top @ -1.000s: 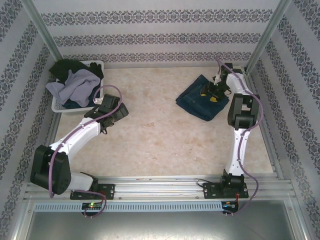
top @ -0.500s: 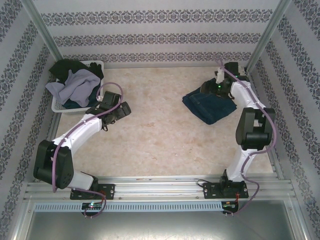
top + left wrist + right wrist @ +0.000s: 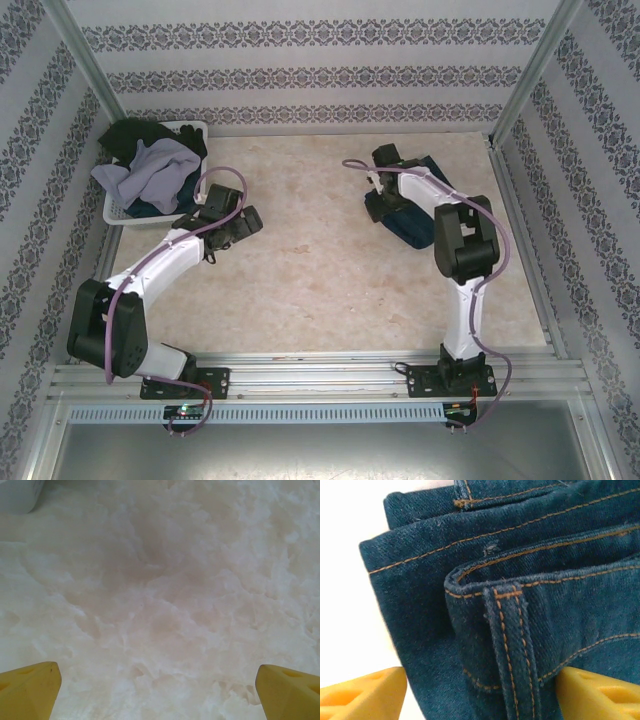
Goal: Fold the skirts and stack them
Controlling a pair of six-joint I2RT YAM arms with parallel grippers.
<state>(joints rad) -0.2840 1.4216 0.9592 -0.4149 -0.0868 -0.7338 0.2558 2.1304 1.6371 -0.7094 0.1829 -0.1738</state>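
left fingers (image 3: 30, 690): wide open, empty, hovering over bare counter (image 3: 300, 280) beside the basket (image 3: 125, 218)
right fingers (image 3: 365, 695): apart, astride one corner of the folded denim skirt (image 3: 420, 595); nothing pinched that I can see
denim skirt: far right of counter, folded in layers, belt loop (image 3: 512, 645) facing up
basket: far left corner; lavender skirt (image 3: 150, 170) on top, black skirt (image 3: 130, 133) behind it, second denim (image 3: 150, 208) peeking out at the near rim
step: looks like squaring off the first fold, which is the stack base
next: probably lift right fingers clear without dragging the fold, then left fingers pull one skirt from the basket and spread it flat mid-counter
count: skirts 4 (2 denim, 1 lavender, 1 black); 1 folded, 3 loose in basket; basket 1
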